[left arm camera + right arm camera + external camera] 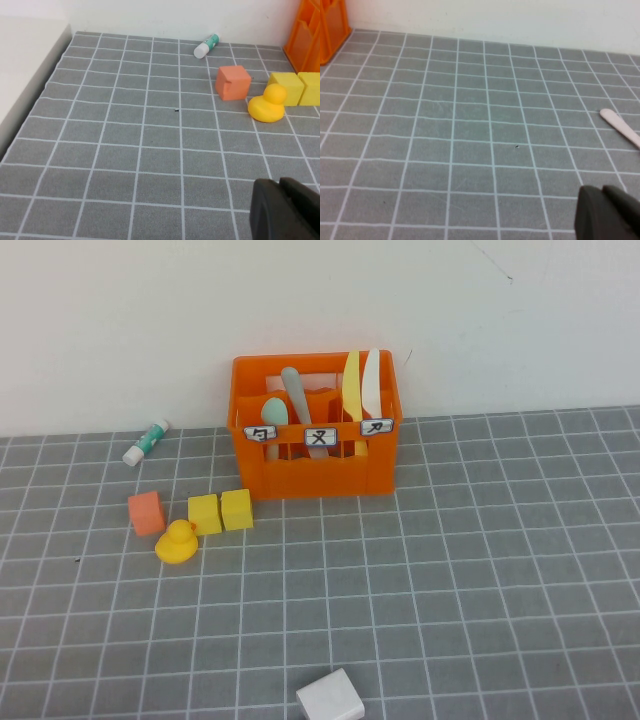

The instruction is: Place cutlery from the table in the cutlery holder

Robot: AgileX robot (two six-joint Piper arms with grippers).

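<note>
Above the bare table [125,150], the left gripper [282,210] and right gripper [607,212] hover closed, holding nothing.

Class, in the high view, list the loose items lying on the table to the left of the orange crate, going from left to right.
Glue stick → orange cube → yellow rubber duck → first yellow cube → second yellow cube, which sits nearest the crate.
</note>
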